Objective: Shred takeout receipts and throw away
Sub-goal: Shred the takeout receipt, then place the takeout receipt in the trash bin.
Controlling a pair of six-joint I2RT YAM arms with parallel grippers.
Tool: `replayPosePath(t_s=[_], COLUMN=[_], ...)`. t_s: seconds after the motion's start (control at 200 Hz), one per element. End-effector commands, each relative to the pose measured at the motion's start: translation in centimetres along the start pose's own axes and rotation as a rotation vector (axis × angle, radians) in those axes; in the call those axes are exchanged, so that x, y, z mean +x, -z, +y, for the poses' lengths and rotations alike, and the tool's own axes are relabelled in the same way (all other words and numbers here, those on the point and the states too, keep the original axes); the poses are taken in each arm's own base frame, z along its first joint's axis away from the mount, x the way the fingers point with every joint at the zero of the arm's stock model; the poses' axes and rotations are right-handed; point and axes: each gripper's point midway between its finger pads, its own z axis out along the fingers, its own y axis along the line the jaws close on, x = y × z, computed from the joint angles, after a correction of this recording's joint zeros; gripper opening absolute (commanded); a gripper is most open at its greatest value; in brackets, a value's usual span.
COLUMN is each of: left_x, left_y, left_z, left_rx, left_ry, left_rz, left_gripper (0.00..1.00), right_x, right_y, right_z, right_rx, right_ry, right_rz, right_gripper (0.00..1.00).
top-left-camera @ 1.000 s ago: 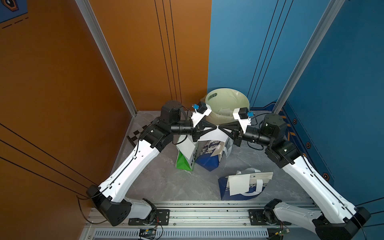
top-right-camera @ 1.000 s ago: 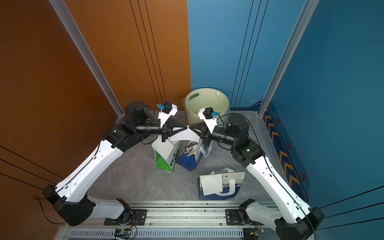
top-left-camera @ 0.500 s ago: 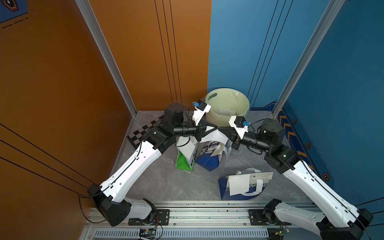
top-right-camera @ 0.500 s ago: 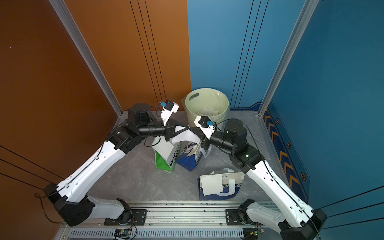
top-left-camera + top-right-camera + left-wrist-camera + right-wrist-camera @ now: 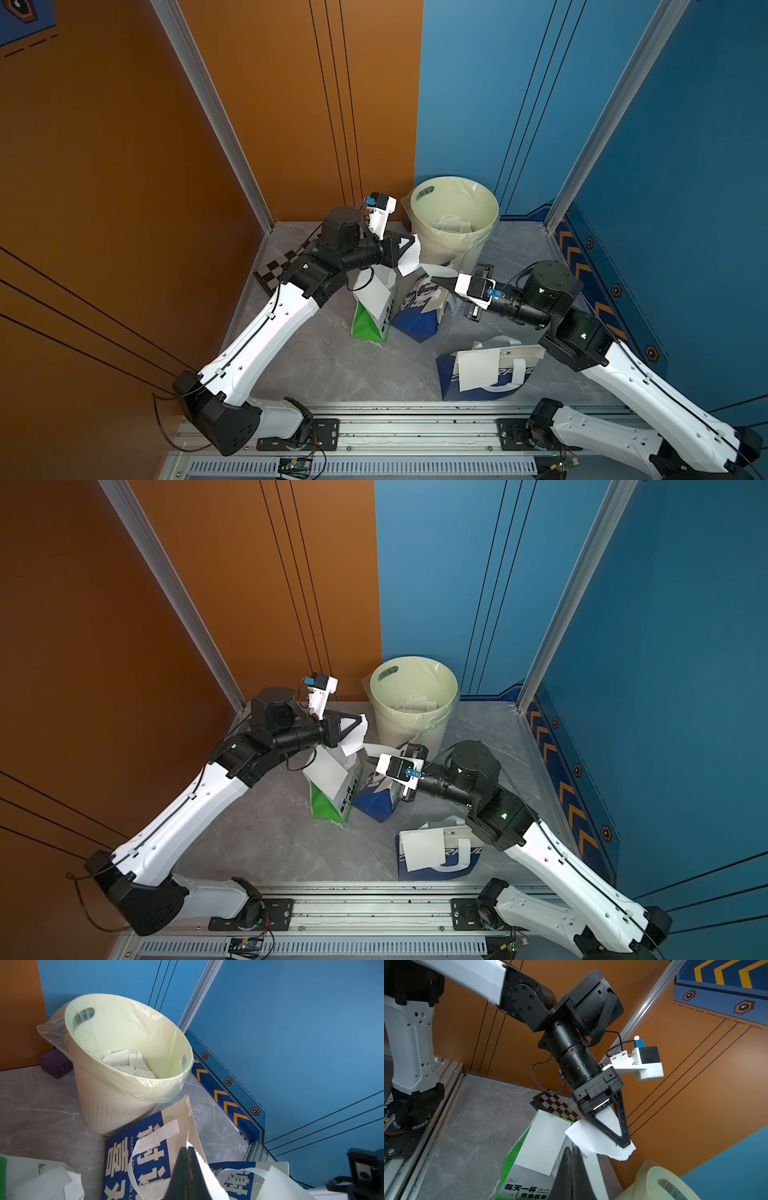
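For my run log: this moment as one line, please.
left gripper: shut on torn receipt piece | right gripper: shut on other piece | trash bin: shreds inside

The left gripper (image 5: 187, 1149) runs off its wrist picture's lower edge, taking with it most of the torn receipt piece (image 5: 207, 1178) pinched in its closed tips, and the faint mark on that piece is too small to read. The right gripper (image 5: 572, 1150) is cut off the same way in its own wrist view. Only a narrow edge shows of the white slip (image 5: 589, 1163) clamped beside its tips, and in both top views its wrist camera mount (image 5: 473, 286) covers the jaws. Beyond the left gripper's tips, the shreds (image 5: 124, 1059) in the bin (image 5: 104, 1105) lie too jumbled to count, and the bin hides part of a purple block (image 5: 55, 1064) behind it.
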Motion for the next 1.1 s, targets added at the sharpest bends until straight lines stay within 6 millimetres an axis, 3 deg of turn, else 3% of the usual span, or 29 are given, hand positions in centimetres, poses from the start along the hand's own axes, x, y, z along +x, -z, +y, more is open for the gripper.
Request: replayPosePath(t_s=[0.0, 0.2, 0.31, 0.465, 0.545, 0.771, 0.906, 1.016, 1.091], left_x=[-2.3, -3.7, -3.9, -3.9, -4.8, -4.9, -4.9, -5.1, -5.1], left_y=[1.1, 2.5, 2.6, 2.6, 3.0, 3.6, 3.6, 3.4, 3.2], left_z=[1.7, 4.8, 5.2, 3.4, 1.5, -0.1, -0.7, -1.0, -1.0], left_rx=[-0.112, -0.273, -0.263, -0.162, -0.061, 0.041, 0.092, 0.117, 0.126], left_ry=[-0.026, -0.082, -0.069, -0.07, -0.072, -0.023, 0.008, 0.029, 0.041], left_rz=[-0.099, -0.181, -0.194, -0.202, -0.27, -0.306, -0.314, -0.318, -0.319], left_gripper=[0.0, 0.0, 0.0, 0.0, 0.0, 0.0, 0.0, 0.0, 0.0], right_x=[-2.4, -4.2, -3.2, 2.3, 5.3, 11.6, 16.0, 19.1, 20.0], right_y=[0.5, 1.7, 1.8, 1.6, 1.2, -0.8, -1.7, -2.4, -2.5], right_z=[-0.5, -5.0, -8.6, -15.8, -19.1, -25.5, -27.6, -27.8, -27.6], right_rx=[-0.015, 0.099, 0.252, 0.579, 0.672, 0.851, 0.925, 0.93, 0.923], right_ry=[-0.055, -0.237, -0.352, -0.517, -0.589, -0.601, -0.561, -0.559, -0.562], right_rz=[-0.111, -0.251, -0.258, -0.137, -0.076, 0.018, 0.169, 0.275, 0.315], right_gripper=[0.0, 0.0, 0.0, 0.0, 0.0, 0.0, 0.0, 0.0, 0.16])
